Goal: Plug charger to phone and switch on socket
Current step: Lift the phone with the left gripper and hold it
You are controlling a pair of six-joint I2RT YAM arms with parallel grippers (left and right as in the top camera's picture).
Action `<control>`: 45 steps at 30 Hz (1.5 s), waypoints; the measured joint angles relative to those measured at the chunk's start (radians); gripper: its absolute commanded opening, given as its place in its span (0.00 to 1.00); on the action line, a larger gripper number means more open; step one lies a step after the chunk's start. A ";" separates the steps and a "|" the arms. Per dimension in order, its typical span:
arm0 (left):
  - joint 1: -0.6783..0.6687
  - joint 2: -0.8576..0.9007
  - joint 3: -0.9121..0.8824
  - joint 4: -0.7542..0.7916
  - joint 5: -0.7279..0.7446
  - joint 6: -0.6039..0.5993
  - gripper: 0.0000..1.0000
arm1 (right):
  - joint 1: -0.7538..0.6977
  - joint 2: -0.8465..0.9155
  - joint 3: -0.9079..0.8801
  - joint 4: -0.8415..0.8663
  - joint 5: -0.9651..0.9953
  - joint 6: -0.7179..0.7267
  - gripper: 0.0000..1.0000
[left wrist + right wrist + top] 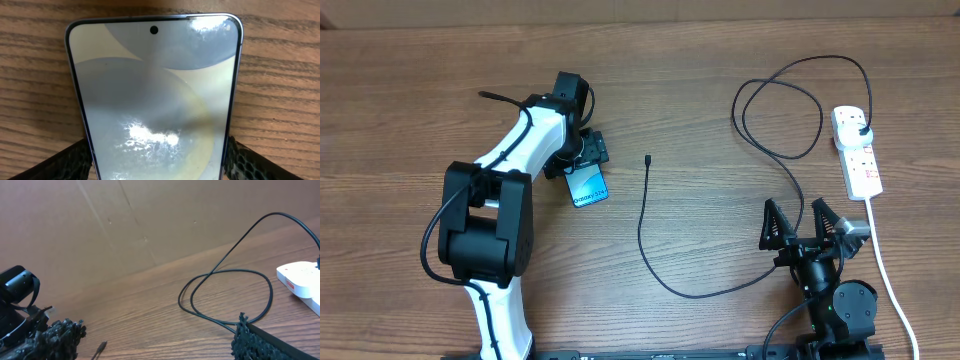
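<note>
Under everything, a brown wooden table (700, 60). On its left half, the bulky white-and-black left arm (520, 150), with the left gripper (588, 160) open around the phone (587, 187), not yet clamping its two long edges. From the left wrist, dark textured fingers (67, 162) open on both sides of the phone (155, 90), lit screen up, low over the wood or resting on it, hard to say which. At the near right, the right gripper (804, 222), spread wide, holding nothing, well apart from everything else. Along the right edge, the white socket (857, 150), thick white cord trailing toward the near edge, the white plug (861, 130) already seated in its far outlet; switch position too small to tell. From the plug, the charger (642, 225), a thin black cable looping once, then sweeping across the middle of the table. Smallest of all, the connector tip (648, 158), loose on the wood just right of the phone, not touching it. As a judgement: phone light, rigid, slick on glass and frame, best held by the edges, firmly but never across the screen. Front camera hole at the end under the arm, so the charging port presumably at the near end, sticking out. Cable limp and springy, prone to twist and drag; best pinched on the stiff moulded tip, not on the cord. Switch likely stiff; press straight down, the strip liable to slide otherwise.
</note>
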 measured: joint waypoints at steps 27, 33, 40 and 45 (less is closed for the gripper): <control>-0.003 -0.004 -0.006 -0.050 0.008 0.014 0.93 | 0.000 0.000 0.000 0.000 0.000 0.000 1.00; -0.007 -0.005 -0.012 -0.042 0.002 0.021 0.93 | 0.000 0.000 0.000 0.000 0.000 0.000 1.00; -0.014 -0.012 -0.025 -0.026 -0.021 0.023 0.93 | 0.000 0.000 0.000 0.000 0.000 0.001 1.00; -0.016 -0.012 -0.027 -0.031 -0.029 0.023 0.86 | 0.000 0.000 0.000 0.000 0.000 0.001 1.00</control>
